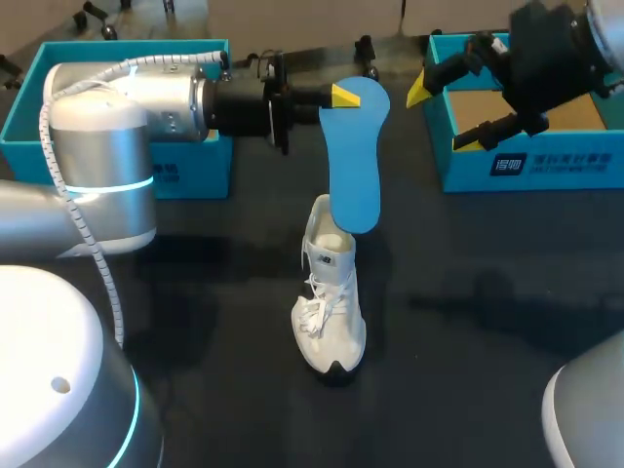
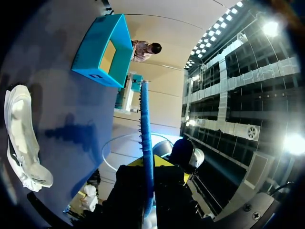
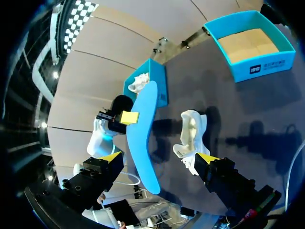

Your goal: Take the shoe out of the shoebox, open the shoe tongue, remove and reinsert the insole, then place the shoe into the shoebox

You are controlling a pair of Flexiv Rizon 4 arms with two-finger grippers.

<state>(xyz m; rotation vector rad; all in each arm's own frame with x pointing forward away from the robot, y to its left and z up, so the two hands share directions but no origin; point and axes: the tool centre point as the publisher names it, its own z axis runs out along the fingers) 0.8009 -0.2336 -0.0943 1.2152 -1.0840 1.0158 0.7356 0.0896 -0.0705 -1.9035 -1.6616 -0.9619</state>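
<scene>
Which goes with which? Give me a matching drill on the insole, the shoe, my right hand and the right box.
Things:
1. insole
2. shoe
3. right hand
4. right box

States:
a. open, holding nothing
b. gripped by the left hand
c. bare brown floor showing
d. standing on the table

Pairs: 1-b, 2-d, 3-a, 4-c
</scene>
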